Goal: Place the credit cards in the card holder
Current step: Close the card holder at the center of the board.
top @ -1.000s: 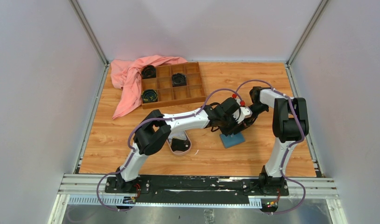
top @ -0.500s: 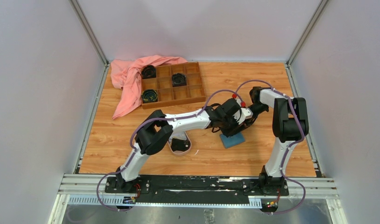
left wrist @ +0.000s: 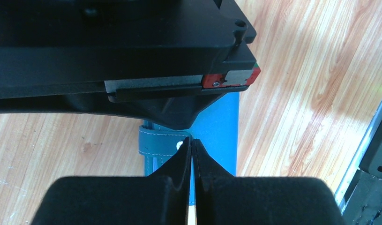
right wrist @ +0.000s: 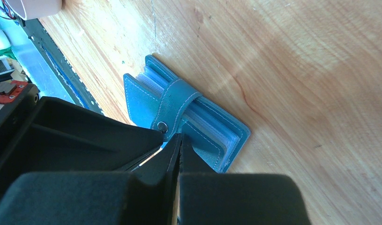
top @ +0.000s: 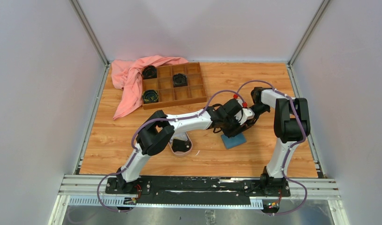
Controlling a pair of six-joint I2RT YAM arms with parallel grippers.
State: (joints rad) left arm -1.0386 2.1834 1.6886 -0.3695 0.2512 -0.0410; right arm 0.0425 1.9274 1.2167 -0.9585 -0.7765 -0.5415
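Observation:
The card holder (top: pixel 233 139), a small blue wallet, lies folded on the wooden table right of centre, with its snap tab (right wrist: pixel 177 105) wrapped over its edge. My left gripper (top: pixel 235 125) and right gripper (top: pixel 246 122) meet just above its far side. In the left wrist view the left gripper (left wrist: pixel 191 141) is shut, its tips right at the tab's snap on the wallet (left wrist: pixel 221 126). In the right wrist view the right gripper (right wrist: pixel 180 137) is shut beside the snap on the wallet (right wrist: pixel 207 124). A black card (top: pixel 180 145) lies in the pink dish. The other credit cards are out of view.
The pink oval dish (top: pixel 173 151) sits under the left arm's forearm. A brown wooden compartment tray (top: pixel 174 85) with black round items stands at the back left. A pink cloth (top: pixel 128 77) lies along its left side.
Almost nothing has changed: the left arm's elbow has shifted slightly, and both grippers stay shut over the wallet.

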